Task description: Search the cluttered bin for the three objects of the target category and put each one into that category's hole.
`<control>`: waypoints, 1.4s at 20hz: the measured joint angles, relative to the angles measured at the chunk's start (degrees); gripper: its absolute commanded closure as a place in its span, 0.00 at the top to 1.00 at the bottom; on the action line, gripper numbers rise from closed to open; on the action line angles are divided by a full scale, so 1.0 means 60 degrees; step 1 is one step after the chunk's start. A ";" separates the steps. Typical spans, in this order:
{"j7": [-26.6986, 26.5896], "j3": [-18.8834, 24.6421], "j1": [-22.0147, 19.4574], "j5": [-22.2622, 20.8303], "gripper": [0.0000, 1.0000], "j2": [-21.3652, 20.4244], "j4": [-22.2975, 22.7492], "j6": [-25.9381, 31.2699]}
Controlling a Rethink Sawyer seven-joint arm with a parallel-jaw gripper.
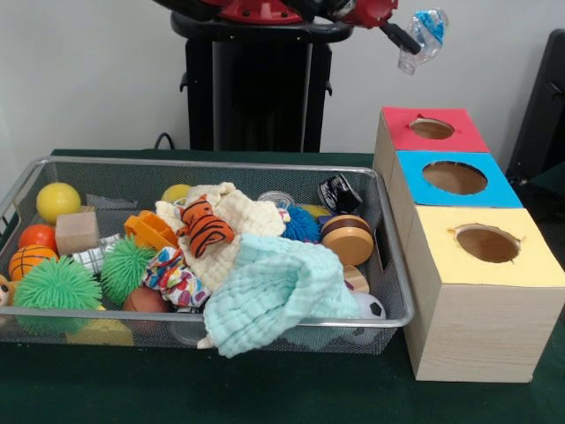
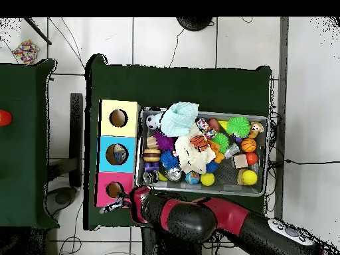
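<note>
From the front, the gripper (image 1: 408, 39) pinches a crinkly clear-and-blue plastic bottle (image 1: 425, 34) high above the red box (image 1: 433, 131), seemingly ready to drop. From overhead, the arm (image 2: 192, 219) reaches beside the red box's hole (image 2: 114, 189).

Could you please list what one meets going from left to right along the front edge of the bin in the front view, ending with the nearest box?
Green spiky ball → patterned fabric scrunchie → mint green cloth → soccer ball → yellow-topped box.
</note>
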 measured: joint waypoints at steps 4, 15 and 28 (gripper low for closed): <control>0.0000 0.0056 0.0030 -0.0074 0.00 0.0237 -0.0003 -0.0733; 0.0000 -0.0289 0.1202 -0.1223 0.00 0.0952 -0.0160 -0.2643; 0.0000 -0.0793 0.1616 -0.2106 0.00 0.0884 -0.0309 -0.2728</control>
